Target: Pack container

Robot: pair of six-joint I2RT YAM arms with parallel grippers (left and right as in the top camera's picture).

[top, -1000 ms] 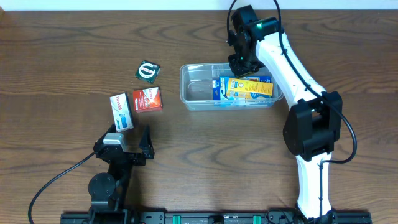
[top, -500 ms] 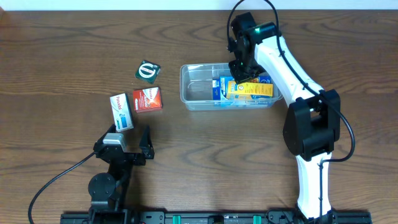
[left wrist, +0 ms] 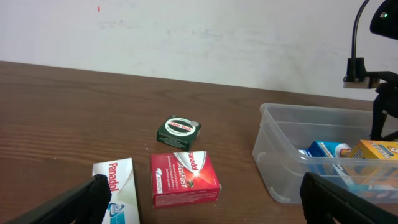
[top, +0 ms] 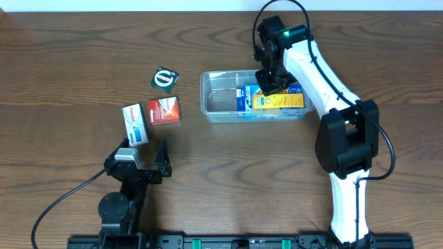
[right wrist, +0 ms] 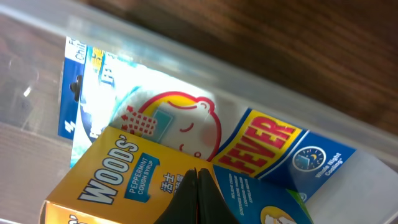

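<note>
The clear container (top: 220, 105) lies on the table right of centre, with a yellow Woods box (top: 281, 102) and a blue box (top: 243, 97) in its right half. My right gripper (top: 267, 85) is shut inside the container, nothing between its fingers. In the right wrist view the gripper's (right wrist: 199, 186) tips rest on the yellow Woods box (right wrist: 112, 180), which lies over the blue box (right wrist: 155, 118). My left gripper (top: 145, 151) stands open, raised, at the near left, holding nothing. Ahead of this gripper (left wrist: 202, 199) lie the loose boxes, with the container (left wrist: 280, 162) to the right.
Three small boxes lie left of the container: a red box (top: 164, 111) (left wrist: 184, 178), a white Panadol box (top: 135, 124) (left wrist: 117, 190) beside the left finger, and a dark green box (top: 164, 79) (left wrist: 178, 130) farther back. The container's left half holds nothing.
My right gripper has come down from the container's far rim onto the yellow box, which shifted slightly. The left arm has not moved.
</note>
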